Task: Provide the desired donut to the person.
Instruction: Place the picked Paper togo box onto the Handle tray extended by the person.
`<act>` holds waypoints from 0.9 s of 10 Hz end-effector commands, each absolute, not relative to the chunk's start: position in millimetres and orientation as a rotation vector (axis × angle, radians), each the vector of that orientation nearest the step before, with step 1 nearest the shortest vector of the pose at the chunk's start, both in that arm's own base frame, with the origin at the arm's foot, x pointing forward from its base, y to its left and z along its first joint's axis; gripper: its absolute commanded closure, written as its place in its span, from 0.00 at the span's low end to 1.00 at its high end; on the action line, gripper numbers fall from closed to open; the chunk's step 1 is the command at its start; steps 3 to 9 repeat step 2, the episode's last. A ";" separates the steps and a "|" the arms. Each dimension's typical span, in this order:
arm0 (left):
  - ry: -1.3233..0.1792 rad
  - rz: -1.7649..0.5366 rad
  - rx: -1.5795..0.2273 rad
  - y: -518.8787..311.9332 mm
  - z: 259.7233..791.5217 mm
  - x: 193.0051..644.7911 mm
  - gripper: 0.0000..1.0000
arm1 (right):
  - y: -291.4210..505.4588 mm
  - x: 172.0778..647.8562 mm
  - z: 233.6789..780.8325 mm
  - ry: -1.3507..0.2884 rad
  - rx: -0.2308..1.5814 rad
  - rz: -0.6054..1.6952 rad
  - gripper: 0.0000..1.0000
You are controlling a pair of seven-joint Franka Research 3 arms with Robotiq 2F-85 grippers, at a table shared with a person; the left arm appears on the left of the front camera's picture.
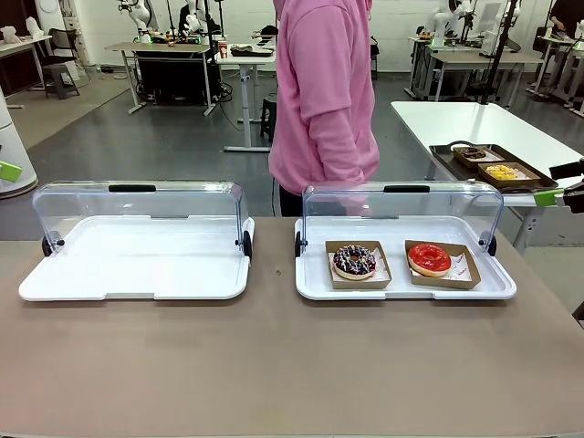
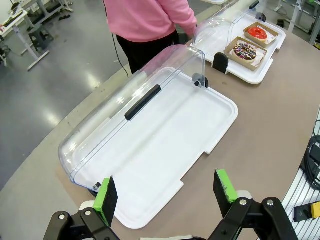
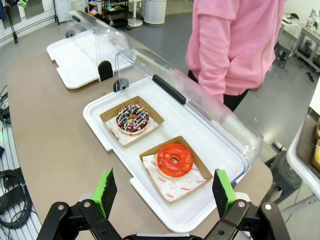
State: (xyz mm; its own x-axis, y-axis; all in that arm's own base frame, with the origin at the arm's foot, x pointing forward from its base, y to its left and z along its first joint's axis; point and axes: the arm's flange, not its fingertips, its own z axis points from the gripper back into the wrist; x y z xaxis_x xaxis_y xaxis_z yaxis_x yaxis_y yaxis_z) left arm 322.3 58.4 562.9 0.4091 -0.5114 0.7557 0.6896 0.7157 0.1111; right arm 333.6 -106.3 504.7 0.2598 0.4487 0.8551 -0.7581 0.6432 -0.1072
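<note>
The person (image 1: 324, 100) in a pink hooded sweatshirt stands at the far side behind the right white tray (image 1: 315, 283), hands down. That tray holds a chocolate sprinkled donut (image 1: 354, 261) and a red glazed donut (image 1: 429, 259), each in a brown paper tray. The right wrist view looks down on the sprinkled donut (image 3: 132, 119) and red donut (image 3: 174, 160); my right gripper (image 3: 164, 192) hangs open in the air off to the right of the tray, empty. My left gripper (image 2: 167, 192) is open and empty in the air off to the left of the left tray (image 2: 165, 145).
Both trays have clear domed lids (image 1: 137, 203) tipped open toward the far side. The left tray (image 1: 137, 260) holds nothing. A dark tray (image 1: 493, 164) with more pastries sits on a white table at the back right. Brown tabletop (image 1: 274, 365) stretches in front.
</note>
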 end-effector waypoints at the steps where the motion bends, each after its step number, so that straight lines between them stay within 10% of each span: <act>1: -0.863 -0.758 -0.223 59.7 562.9 322.2 0.00 | -105.6 337.4 502.2 -1.035 0.377 0.846 0.00; 9: -0.863 -0.758 -0.223 59.7 562.9 322.2 0.00 | -105.6 337.4 502.2 -1.035 0.377 0.846 0.00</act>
